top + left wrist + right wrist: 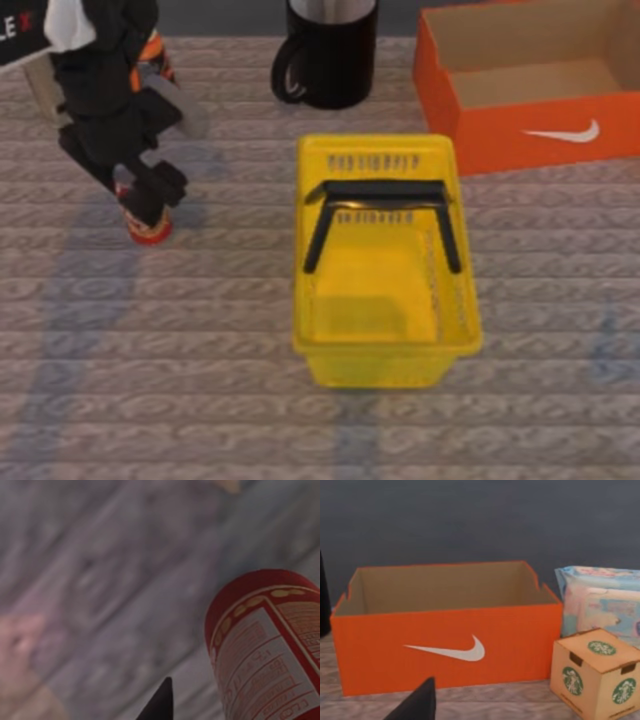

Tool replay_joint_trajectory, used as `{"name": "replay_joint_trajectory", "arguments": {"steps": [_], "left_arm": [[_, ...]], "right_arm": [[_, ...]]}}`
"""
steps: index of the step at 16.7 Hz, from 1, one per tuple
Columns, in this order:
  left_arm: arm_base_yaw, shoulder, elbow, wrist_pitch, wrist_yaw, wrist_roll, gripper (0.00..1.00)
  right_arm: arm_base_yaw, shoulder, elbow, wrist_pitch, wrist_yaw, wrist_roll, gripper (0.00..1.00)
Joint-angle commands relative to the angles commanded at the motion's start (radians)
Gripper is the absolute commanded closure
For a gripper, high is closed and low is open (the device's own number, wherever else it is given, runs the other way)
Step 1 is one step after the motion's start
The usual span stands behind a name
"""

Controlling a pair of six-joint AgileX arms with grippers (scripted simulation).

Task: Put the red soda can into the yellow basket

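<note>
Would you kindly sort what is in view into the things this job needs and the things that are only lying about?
For the job:
- red soda can, under the left gripper at the table's left
- yellow basket, mid-table, nothing in it

Just lying about:
- black mug
- orange shoebox, open
- small cardboard box
- pale soft packet

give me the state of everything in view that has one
red can: upright on the table, under the left gripper, outside the basket
basket: empty, handles folded across its top
shoebox: open, no lid, empty as far as seen
black mug: upright
small brown box: closed
</note>
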Motion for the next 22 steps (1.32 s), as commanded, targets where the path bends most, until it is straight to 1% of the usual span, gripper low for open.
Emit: {"name": "replay_joint_trajectory", "arguments": {"steps": [6, 7, 16, 17, 19, 20, 22], "left_arm": [[0.0, 0.0, 0.0, 0.0, 0.0, 0.0, 0.98], [0.0, 0.0, 0.0, 0.0, 0.0, 0.0, 1.0], [0.001, -0.002, 0.0, 0.0, 0.0, 0.001, 1.0], [0.0, -0.002, -0.003, 0.01, 0.008, -0.001, 1.0], [-0.006, -0.004, -0.014, 0.061, 0.048, -0.016, 1.0], [-0.01, -0.007, -0.024, 0.101, 0.078, -0.028, 1.0], [-0.018, -0.015, -0.05, 0.207, 0.158, -0.062, 1.0]], "right_arm": [[0.0, 0.0, 0.0, 0.0, 0.0, 0.0, 0.0], [0.0, 0.0, 0.0, 0.0, 0.0, 0.0, 0.0], [0.0, 0.0, 0.0, 0.0, 0.0, 0.0, 0.0], [0.0, 0.0, 0.0, 0.0, 0.0, 0.0, 0.0], [0.0, 0.0, 0.0, 0.0, 0.0, 0.0, 0.0], [0.0, 0.0, 0.0, 0.0, 0.0, 0.0, 0.0], [0.0, 0.0, 0.0, 0.0, 0.0, 0.0, 0.0]]}}
